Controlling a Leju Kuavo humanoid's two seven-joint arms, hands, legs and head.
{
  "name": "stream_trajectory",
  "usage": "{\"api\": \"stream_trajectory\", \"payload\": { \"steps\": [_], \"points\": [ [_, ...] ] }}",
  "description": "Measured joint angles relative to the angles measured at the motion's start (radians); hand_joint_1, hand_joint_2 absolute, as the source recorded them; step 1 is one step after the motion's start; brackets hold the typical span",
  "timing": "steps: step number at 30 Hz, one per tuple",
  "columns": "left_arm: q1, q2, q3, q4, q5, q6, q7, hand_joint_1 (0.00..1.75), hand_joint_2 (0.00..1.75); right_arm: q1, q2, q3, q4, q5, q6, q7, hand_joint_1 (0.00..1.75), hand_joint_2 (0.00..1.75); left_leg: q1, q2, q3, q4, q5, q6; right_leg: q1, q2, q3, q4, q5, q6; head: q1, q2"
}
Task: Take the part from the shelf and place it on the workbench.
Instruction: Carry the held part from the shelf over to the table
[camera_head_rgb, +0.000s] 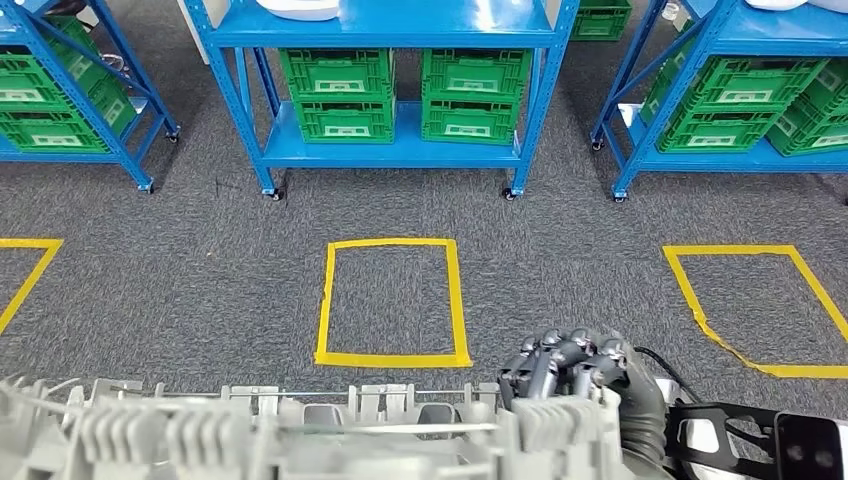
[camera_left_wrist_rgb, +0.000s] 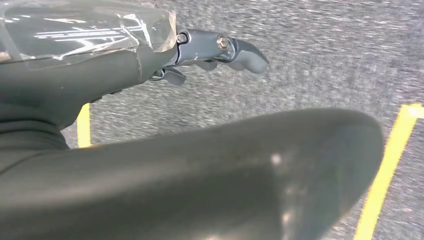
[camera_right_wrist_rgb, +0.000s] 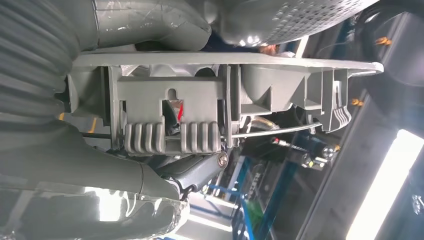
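Grey carpet (camera_head_rgb: 560, 250) spreads below blue shelves (camera_head_rgb: 395, 90); my right hand (camera_head_rgb: 575, 375) grips the grey part (camera_head_rgb: 300, 430) at lower frame, my left hand (camera_left_wrist_rgb: 220, 50) holding nothing, fingers extended.

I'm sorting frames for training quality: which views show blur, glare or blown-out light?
Head view: sharp except for the blurred grey part in the foreground, and evenly lit, with glare on the blue shelf top. Left wrist view: carpet streaked with motion blur, the dark body part close up is soft. Right wrist view: the grey part is in focus, a blown-out bright strip at one corner.
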Motion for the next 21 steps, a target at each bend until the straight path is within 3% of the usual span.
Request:
{"api": "stream_trajectory", "payload": {
  "steps": [1,2,3,4,6,8,10,12,13,14,16,17,18,19,21],
  "points": [
    [0.000,0.000,0.000,0.000,0.000,-0.001,0.000,0.00,0.00,0.000,0.000,0.000,0.000,-0.017,0.007,0.000,1.50,1.75,-0.003,0.001,-0.017,0.001,0.012,0.004,0.001,0.000,-0.021,0.075,-0.045,-0.005,0.002,0.000],
    [0.000,-0.001,0.000,0.000,0.000,-0.002,0.000,0.00,0.00,0.000,0.000,0.000,0.000,-0.033,0.015,-0.001,1.50,1.75,-0.007,0.001,-0.032,0.002,0.023,0.006,0.001,0.000,-0.034,0.138,-0.071,-0.004,0.002,0.000],
    [0.000,-0.001,0.000,0.000,0.000,-0.004,0.000,0.00,0.00,0.000,0.000,0.000,0.000,-0.043,0.024,-0.002,1.50,1.75,-0.010,0.002,-0.048,0.004,0.034,0.007,0.002,0.001,-0.033,0.178,-0.078,0.000,0.002,0.000],
    [0.000,-0.001,0.000,0.000,0.000,-0.006,0.000,0.00,0.00,0.000,0.000,0.000,0.000,-0.048,0.035,-0.004,1.50,1.75,-0.013,0.002,-0.063,0.006,0.044,0.008,0.003,0.001,-0.013,0.179,-0.064,0.007,0.002,0.000],
    [0.000,-0.001,0.000,0.000,0.000,-0.007,0.001,0.00,0.00,-0.001,0.000,0.001,0.000,-0.045,0.053,-0.006,1.50,1.75,-0.016,0.001,-0.090,0.016,0.060,0.006,0.006,0.000,0.079,0.069,-0.020,0.014,0.002,0.000],
    [0.001,-0.001,0.000,0.000,0.000,-0.003,0.001,0.00,0.00,-0.003,0.001,0.002,0.000,-0.036,0.063,-0.009,1.50,1.75,-0.020,0.001,-0.112,0.028,0.074,-0.001,0.012,0.000,0.180,-0.084,-0.016,0.004,0.001,0.000],
    [0.001,-0.001,-0.001,0.000,0.000,0.001,0.001,0.00,0.00,-0.003,0.004,0.003,-0.001,-0.027,0.067,-0.015,1.50,1.75,-0.020,0.001,-0.124,0.033,0.092,-0.010,0.018,0.001,0.213,-0.149,-0.027,-0.007,0.000,0.000],
    [0.003,0.002,-0.001,0.000,0.000,0.001,0.001,0.00,0.00,-0.004,0.007,0.003,-0.001,-0.020,0.068,-0.019,1.50,1.75,-0.017,-0.001,-0.133,0.036,0.096,-0.022,0.015,0.000,0.197,-0.150,-0.014,-0.019,0.001,0.000],
    [0.004,0.004,-0.001,0.000,0.000,-0.002,0.001,0.00,0.00,-0.005,0.008,0.003,-0.002,-0.018,0.069,-0.020,1.50,1.75,-0.015,-0.002,-0.139,0.052,0.073,-0.029,0.013,-0.001,0.188,-0.149,-0.005,-0.027,0.000,0.000],
    [0.004,0.006,-0.001,0.000,0.000,-0.004,0.001,0.00,0.00,-0.006,0.009,0.003,-0.002,-0.015,0.071,-0.020,1.50,1.75,-0.012,-0.003,-0.148,0.083,0.035,-0.036,0.010,-0.002,0.179,-0.150,0.005,-0.033,-0.001,0.000],
    [0.005,0.009,-0.002,0.000,0.000,-0.009,0.000,0.00,0.00,-0.007,0.010,0.003,-0.002,-0.012,0.076,-0.020,1.50,1.75,-0.002,-0.004,-0.174,0.207,-0.069,-0.050,0.011,-0.004,0.157,-0.147,0.027,-0.041,-0.003,0.000],
    [0.005,0.009,-0.002,0.000,0.000,-0.010,0.000,0.00,0.00,-0.008,0.010,0.003,-0.002,-0.011,0.077,-0.019,1.50,1.75,0.002,-0.004,-0.184,0.271,-0.099,-0.055,0.012,-0.004,0.144,-0.144,0.037,-0.040,-0.003,0.000],
    [0.005,0.010,-0.002,0.000,0.000,-0.011,-0.001,0.00,0.00,-0.008,0.010,0.003,-0.002,-0.009,0.079,-0.019,1.50,1.75,0.005,-0.004,-0.185,0.318,-0.108,-0.058,0.012,-0.003,0.128,-0.140,0.048,-0.040,-0.003,0.000],
    [0.005,0.010,-0.003,0.000,0.000,-0.011,-0.002,0.00,0.00,-0.009,0.010,0.003,-0.002,-0.007,0.080,-0.018,1.50,1.75,0.008,-0.004,-0.169,0.327,-0.091,-0.060,0.012,-0.003,0.111,-0.134,0.057,-0.038,-0.003,0.000],
    [0.005,0.010,-0.004,0.000,0.000,-0.012,-0.004,0.00,0.00,-0.012,0.010,0.004,-0.002,-0.003,0.081,-0.017,1.50,1.75,0.011,-0.005,-0.089,0.245,-0.042,-0.057,0.012,-0.001,0.081,-0.121,0.071,-0.033,-0.003,0.000]
  ]
}}
